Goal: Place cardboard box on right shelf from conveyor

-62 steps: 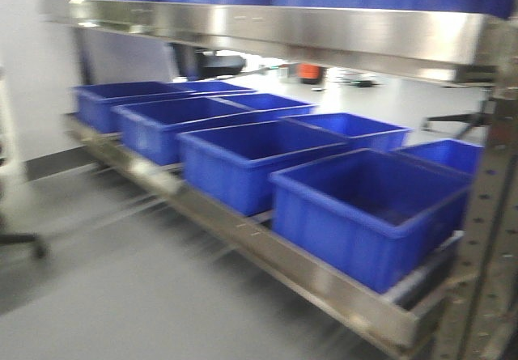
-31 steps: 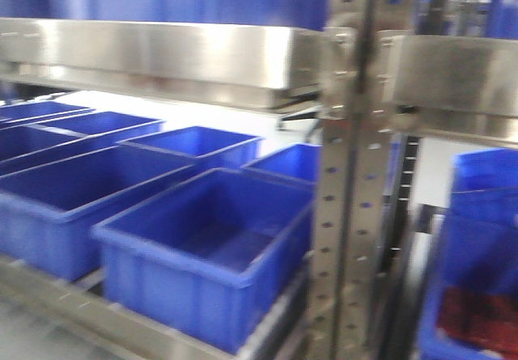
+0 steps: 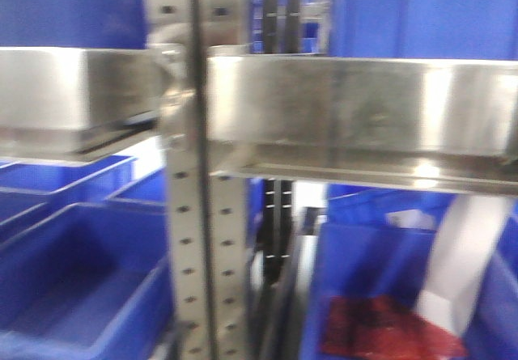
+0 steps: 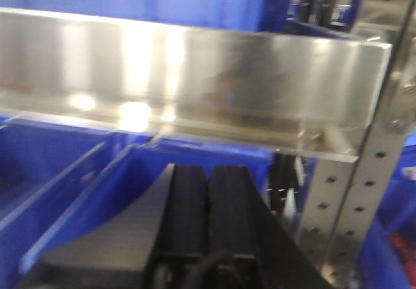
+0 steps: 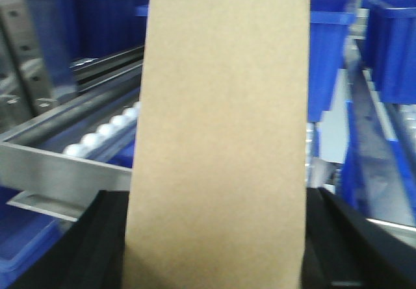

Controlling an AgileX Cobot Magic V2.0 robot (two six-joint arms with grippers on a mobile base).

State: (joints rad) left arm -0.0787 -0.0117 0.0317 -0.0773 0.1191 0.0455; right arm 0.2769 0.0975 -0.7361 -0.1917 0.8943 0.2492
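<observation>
I am in the carrying step. The cardboard box [image 5: 221,107] is off the conveyor, which shows in none of my views. It stands upright in my right tool [image 5: 218,253], whose black fingers [image 5: 97,237] press on its two narrow sides. My left tool [image 4: 208,175] carries nothing; its two pads lie closed flat against each other, pointing below a steel lip.

In the front view the right shelf [image 3: 364,105] faces me with its tall brushed lip, just right of the perforated upright [image 3: 194,239], with blue bins [image 3: 73,279] above and below. The box rests on no shelf yet, as far as I can judge.

The next move calls for raising the box clear of that lip, carrying it forward over the shelf, lowering it until its base rests, and only then opening. Being tall and narrow, it could tip if its bottom edge catches the lip. The white rollers [image 5: 97,139] left of the box suggest the shelf floor may let it slide.

I can read no brand, label or writing. The box face is plain tan, and a red patch [image 3: 380,332] in a lower bin is too blurred to make out.
</observation>
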